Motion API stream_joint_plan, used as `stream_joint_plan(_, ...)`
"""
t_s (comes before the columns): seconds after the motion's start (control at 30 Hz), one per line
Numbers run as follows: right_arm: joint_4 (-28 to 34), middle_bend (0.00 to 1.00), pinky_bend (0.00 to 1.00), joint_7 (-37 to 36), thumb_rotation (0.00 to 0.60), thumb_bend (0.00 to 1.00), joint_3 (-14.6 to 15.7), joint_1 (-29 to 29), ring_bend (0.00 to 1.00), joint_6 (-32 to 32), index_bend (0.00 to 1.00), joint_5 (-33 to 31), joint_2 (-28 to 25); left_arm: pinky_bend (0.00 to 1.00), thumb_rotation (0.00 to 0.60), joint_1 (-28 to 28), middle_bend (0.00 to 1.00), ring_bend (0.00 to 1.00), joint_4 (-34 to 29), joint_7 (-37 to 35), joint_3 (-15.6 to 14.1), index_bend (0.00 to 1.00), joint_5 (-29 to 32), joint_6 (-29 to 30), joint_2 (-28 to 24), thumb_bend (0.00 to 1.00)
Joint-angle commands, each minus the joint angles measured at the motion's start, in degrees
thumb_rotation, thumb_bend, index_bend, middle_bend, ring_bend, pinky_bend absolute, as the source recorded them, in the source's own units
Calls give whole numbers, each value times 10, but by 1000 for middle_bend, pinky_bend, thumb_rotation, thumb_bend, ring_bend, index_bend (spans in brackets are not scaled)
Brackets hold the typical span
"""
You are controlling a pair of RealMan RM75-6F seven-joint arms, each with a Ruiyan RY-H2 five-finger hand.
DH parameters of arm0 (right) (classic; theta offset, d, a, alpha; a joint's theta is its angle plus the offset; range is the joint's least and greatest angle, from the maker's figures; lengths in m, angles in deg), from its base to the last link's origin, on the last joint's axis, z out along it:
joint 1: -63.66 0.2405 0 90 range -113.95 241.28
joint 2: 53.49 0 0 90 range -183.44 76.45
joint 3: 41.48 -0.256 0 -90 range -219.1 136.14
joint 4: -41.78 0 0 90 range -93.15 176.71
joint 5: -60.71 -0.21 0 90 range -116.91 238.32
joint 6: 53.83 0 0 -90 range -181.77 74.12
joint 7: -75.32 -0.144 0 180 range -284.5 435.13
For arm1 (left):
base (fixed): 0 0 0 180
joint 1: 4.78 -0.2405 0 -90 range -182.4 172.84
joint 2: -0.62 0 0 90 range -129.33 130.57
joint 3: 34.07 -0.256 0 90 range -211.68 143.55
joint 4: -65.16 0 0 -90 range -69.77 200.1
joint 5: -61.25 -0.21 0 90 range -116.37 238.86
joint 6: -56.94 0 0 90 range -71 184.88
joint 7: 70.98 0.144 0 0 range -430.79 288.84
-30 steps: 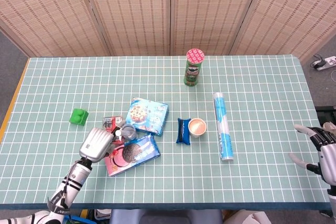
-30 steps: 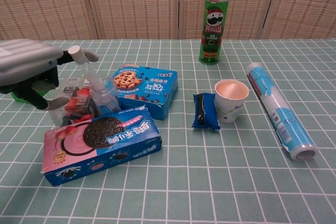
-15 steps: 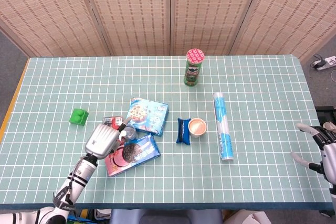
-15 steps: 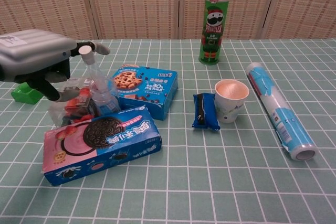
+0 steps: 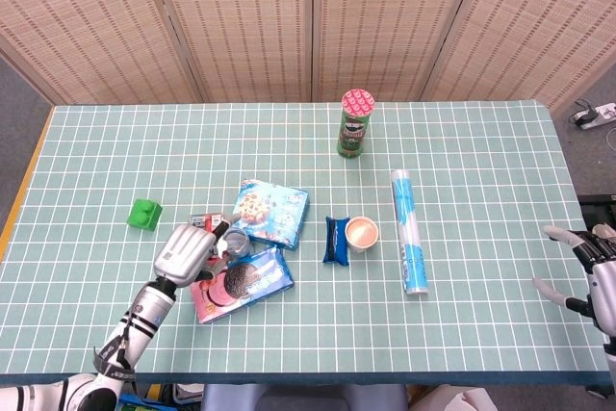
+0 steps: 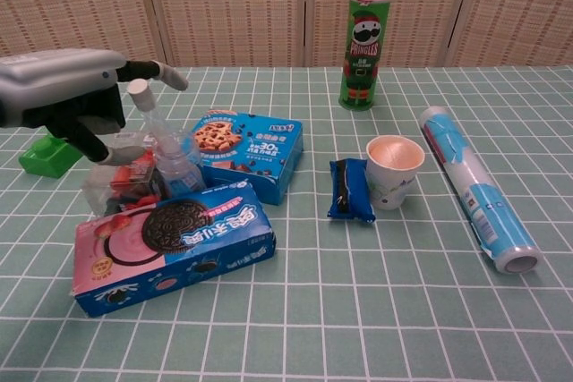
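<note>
My left hand [image 6: 64, 96] [image 5: 187, 248] hovers over the near-left cluster of snacks, fingers apart, holding nothing. One finger reaches past the white cap of a clear spray bottle [image 6: 170, 165] [image 5: 234, 241], and the thumb hangs to the bottle's left. The bottle stands between a pink-and-blue Oreo box [image 6: 170, 243] [image 5: 246, 279] and a blue cookie box [image 6: 251, 154] [image 5: 272, 211]. A clear packet with red contents [image 6: 128, 182] lies under the hand. My right hand [image 5: 590, 269] sits off the table's right edge with fingers spread and empty; the chest view does not show it.
A green Pringles can [image 6: 365, 46] [image 5: 354, 124] stands at the back. A paper cup [image 6: 394, 172], a small blue Oreo packet [image 6: 351, 190] and a long blue-white tube [image 6: 474, 199] lie at centre right. A green block [image 6: 49, 157] [image 5: 144, 214] sits far left.
My left hand has moved forward and slightly up, bringing its fingers over and past the spray bottle's cap. The right hand has barely shifted.
</note>
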Motion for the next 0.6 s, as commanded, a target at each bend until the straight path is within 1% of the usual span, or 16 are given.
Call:
stream_joint_plan(0.03,0,362,349,0,600,52,0,0,294,-1,275,-1,0,1000,600,5,1000,1000,-2,-80,10,225,8,-41,-25,274)
stream_joint_plan(0.1,1,362,349,0,600,52,-1,1,294,-2,275,-2,0,1000,600,5,1000,1000,2,-118,15,252,6,-50,-25,247)
stream_joint_plan(0.2,0,362,349,-1,600,52,-1,1,294,-5,276,-4,0,1000,600,2,1000,1000,20,-201,25,311,-15,-55,-10,224)
stream_joint_plan(0.3,0,362,349,-3,600,52,-1,2,294,-6,276,-5,-1,1000,600,1,1000,1000,43,-269,33,361,-34,-57,5,220)
stream_joint_plan(0.4,-1,362,349,-5,600,52,-2,2,294,-7,276,-7,-1,1000,600,2,1000,1000,65,-303,35,395,-46,-55,18,219)
stream_joint_plan(0.6,-3,362,349,-10,600,52,-3,1,294,-8,276,-9,-3,1000,600,5,1000,1000,93,-327,37,438,-43,-48,41,220)
